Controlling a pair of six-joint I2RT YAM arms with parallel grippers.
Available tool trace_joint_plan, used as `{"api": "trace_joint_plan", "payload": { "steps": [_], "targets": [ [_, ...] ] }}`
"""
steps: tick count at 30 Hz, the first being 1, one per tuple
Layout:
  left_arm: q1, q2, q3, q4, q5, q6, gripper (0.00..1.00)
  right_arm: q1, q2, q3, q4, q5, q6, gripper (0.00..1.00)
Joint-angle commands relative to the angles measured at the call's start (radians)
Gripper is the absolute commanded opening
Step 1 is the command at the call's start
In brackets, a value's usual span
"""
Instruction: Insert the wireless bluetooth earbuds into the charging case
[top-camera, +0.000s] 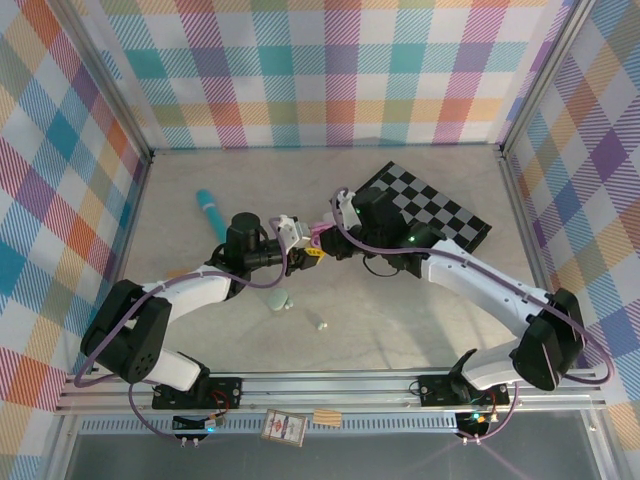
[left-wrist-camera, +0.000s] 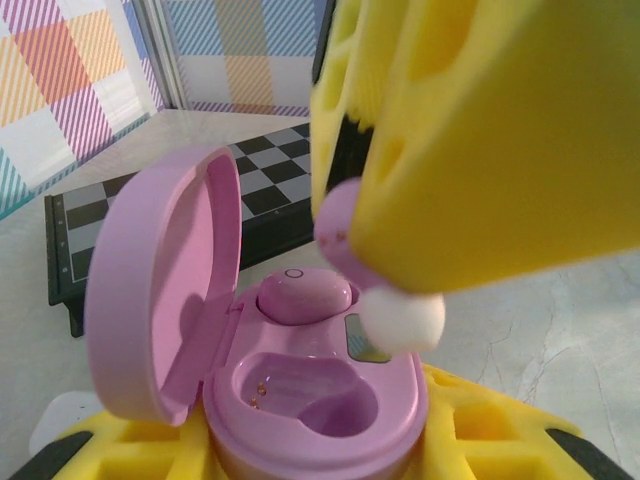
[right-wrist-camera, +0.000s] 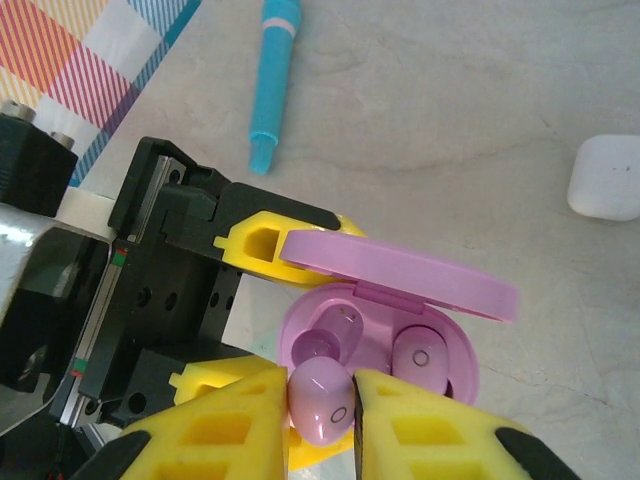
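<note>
My left gripper is shut on an open lilac charging case, gripped by its yellow fingers with the lid swung up to the left. One lilac earbud sits in the far socket. The near socket is empty. My right gripper is shut on a second lilac earbud with a white tip. It hangs just above the case, beside the empty socket. Both grippers meet above mid-table, the right gripper coming from the right.
A blue pen lies at the back left. A checkered board lies at the back right. A pale mint case and a tiny white bud rest on the table in front of the grippers.
</note>
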Motion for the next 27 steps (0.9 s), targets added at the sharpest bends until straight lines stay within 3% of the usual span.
{"api": "trace_joint_plan", "payload": {
  "steps": [1,15,20,27],
  "targets": [
    [-0.013,0.007,0.035,0.015,0.019,0.019,0.29,0.007,0.023,0.042,0.034,-0.022,-0.01,0.23],
    [-0.014,-0.002,0.029,0.01,0.011,0.021,0.29,0.023,0.067,0.074,-0.029,0.037,-0.033,0.22],
    [-0.015,0.002,0.035,0.011,0.01,0.02,0.29,0.025,0.056,0.079,-0.032,0.018,-0.02,0.3],
    [-0.014,0.002,0.033,0.013,0.011,0.019,0.29,0.026,0.019,0.053,-0.031,0.029,-0.003,0.33]
  ]
}}
